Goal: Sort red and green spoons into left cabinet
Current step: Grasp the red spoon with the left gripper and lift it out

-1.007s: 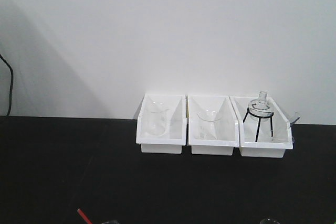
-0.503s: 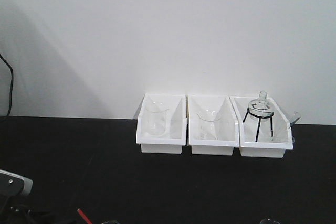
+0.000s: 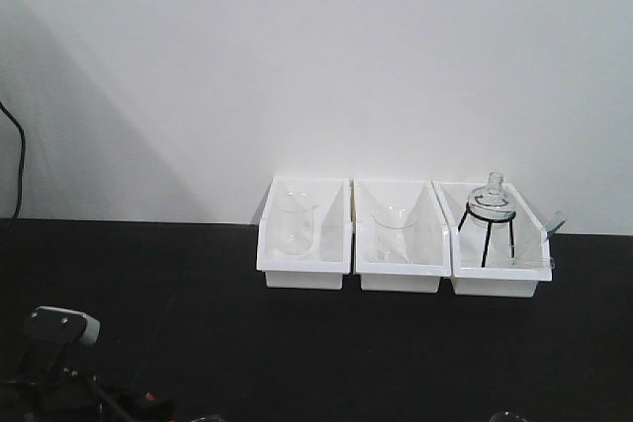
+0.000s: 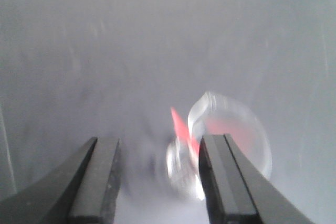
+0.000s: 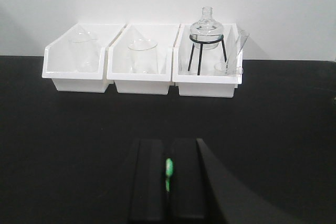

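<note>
The left wrist view is blurred. In it my left gripper [image 4: 157, 144] stands open over the black table. A red spoon handle [image 4: 179, 125] leans out of a clear glass beaker [image 4: 239, 135] just ahead of the right finger [image 4: 223, 182], with nothing between the pads. My right gripper [image 5: 168, 148] is shut on the green spoon [image 5: 168, 167], of which a thin green sliver shows between the black pads above the black table [image 5: 63, 145]. In the front view only my left arm [image 3: 61, 326] shows, at the bottom left. The left cabinet is out of view.
Three white bins [image 3: 305, 239] stand side by side against the back wall. They hold a beaker [image 3: 293, 224], a conical glass [image 3: 394, 229] and a round flask on a black tripod [image 3: 490, 219]. Glass rims [image 3: 506, 415] peek over the front view's bottom edge.
My left arm has come up into the front view from the bottom left and moved right. It now partly covers the red handle that showed at the bottom edge.
</note>
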Motion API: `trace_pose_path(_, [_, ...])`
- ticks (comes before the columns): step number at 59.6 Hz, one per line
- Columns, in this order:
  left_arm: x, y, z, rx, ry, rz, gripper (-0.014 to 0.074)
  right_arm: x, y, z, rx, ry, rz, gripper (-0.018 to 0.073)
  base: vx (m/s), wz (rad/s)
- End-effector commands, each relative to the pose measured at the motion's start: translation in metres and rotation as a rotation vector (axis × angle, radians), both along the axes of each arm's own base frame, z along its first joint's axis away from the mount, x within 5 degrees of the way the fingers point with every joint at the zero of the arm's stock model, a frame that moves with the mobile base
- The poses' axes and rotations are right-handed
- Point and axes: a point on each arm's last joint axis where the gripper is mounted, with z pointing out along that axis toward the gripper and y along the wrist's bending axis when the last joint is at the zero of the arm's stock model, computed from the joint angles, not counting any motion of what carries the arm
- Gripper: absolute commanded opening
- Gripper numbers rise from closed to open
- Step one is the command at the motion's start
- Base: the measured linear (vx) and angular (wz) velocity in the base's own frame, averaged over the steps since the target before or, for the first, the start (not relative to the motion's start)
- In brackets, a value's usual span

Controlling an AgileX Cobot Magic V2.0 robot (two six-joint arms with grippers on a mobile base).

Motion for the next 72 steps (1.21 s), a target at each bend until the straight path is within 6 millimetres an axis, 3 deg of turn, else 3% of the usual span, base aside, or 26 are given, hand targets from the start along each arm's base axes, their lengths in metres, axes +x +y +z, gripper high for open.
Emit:
trace_pose_path(1, [0.01,-0.004,0.022,-0.113,-0.053,0.029,0.0451,0.001,0.001,0.018,-0.008,-0.104,0.01,-0.0004,0.0,0.0])
trace_pose_path(24, [0.016,-0.006,0.009,-0.125,0.003,0.041,0.0451,0.001,0.0,0.017,-0.008,-0.099,0.009,-0.0004,0.0,0.0])
trace_pose_path(45, [0.018,-0.006,0.012,-0.125,-0.008,0.042,0.043,0.001,0.0,0.017,-0.01,-0.09,0.007,-0.0004,0.0,0.0])
trace_pose_path(52, [0.02,-0.007,0.016,-0.135,-0.022,0.033,0.034,0.001,0.0,0.017,-0.01,-0.09,0.007,-0.0004,0.0,0.0])
trace_pose_path(66, [0.021,-0.011,0.022,-0.165,-0.04,-0.003,0.0002,0.001,0.0,0.016,-0.01,-0.082,0.006,-0.0004,0.0,0.0])
trace_pose_path(72, [0.021,-0.011,0.022,-0.169,-0.04,-0.006,-0.0008,0.001,0.0,0.016,-0.01,-0.077,0.005,-0.0004,0.0,0.0])
